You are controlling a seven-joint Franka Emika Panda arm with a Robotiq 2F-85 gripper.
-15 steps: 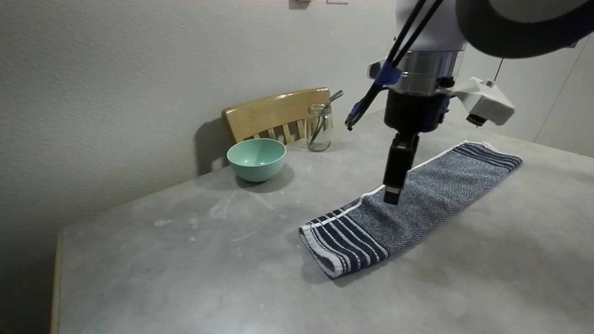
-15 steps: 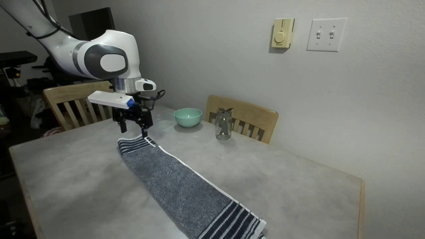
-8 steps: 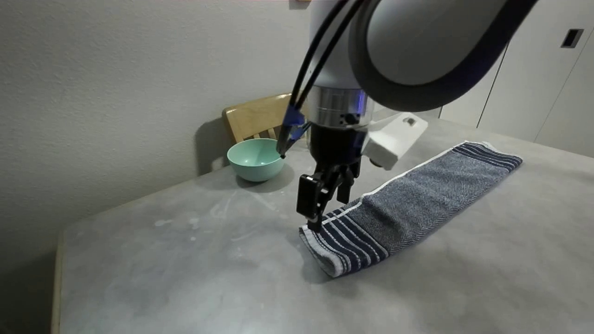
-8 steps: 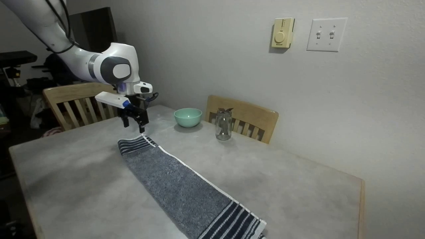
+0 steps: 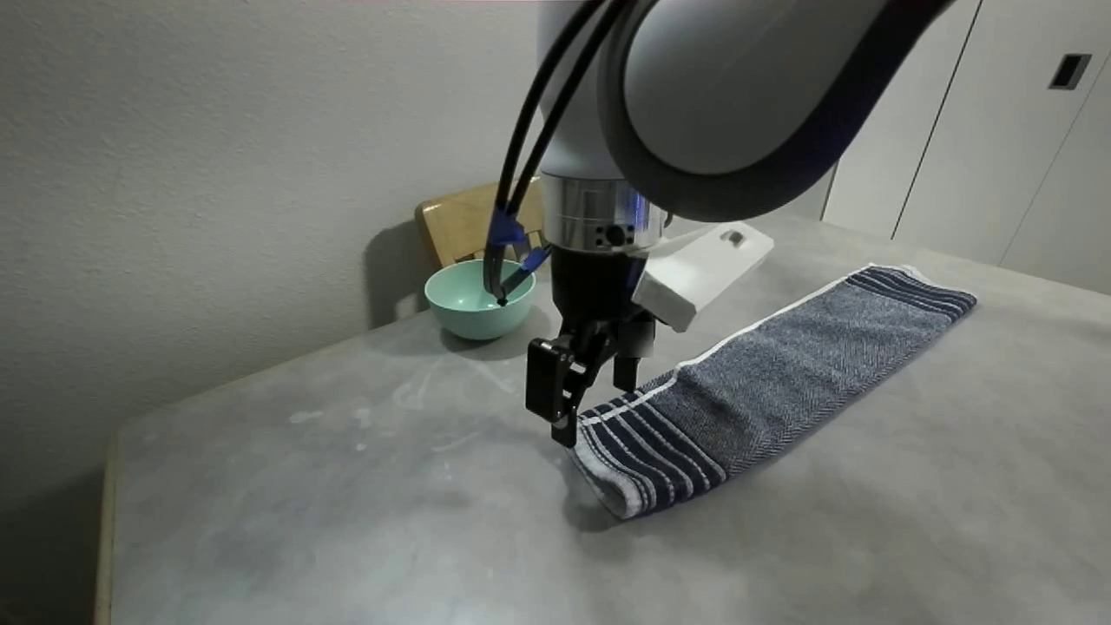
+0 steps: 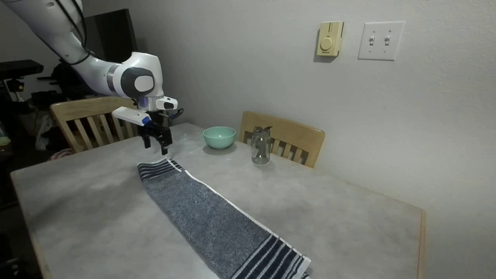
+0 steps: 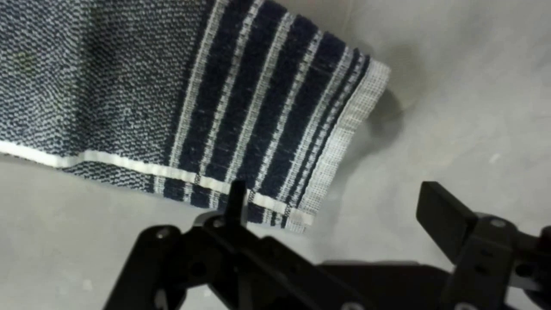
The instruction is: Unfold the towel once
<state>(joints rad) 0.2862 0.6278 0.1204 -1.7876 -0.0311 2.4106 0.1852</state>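
Observation:
The towel [image 5: 785,369], grey-blue with navy and white striped ends, lies folded lengthwise as a long narrow strip on the table. Its white-hemmed long edge faces the bowl's side in both exterior views. Above one striped end hangs my gripper [image 5: 595,404], wide open with nothing between its fingers. The wrist view shows that end of the towel [image 7: 258,99], with one finger [image 7: 236,202] overlapping the white hem near the corner. Past the end hem, over bare table, is the opposite finger [image 7: 447,219]. Whether a fingertip touches the cloth I cannot tell.
A teal bowl [image 6: 219,137] stands near the wall, beside a glass jar [image 6: 260,147] holding utensils. Wooden chairs [image 6: 286,133] stand at the table's sides. In an exterior view the arm's cables [image 5: 521,217] pass in front of the bowl.
My gripper has travelled along the towel to its striped end, turning and coming lower, then edged slightly farther outward. It stays open. The towel lies as before.

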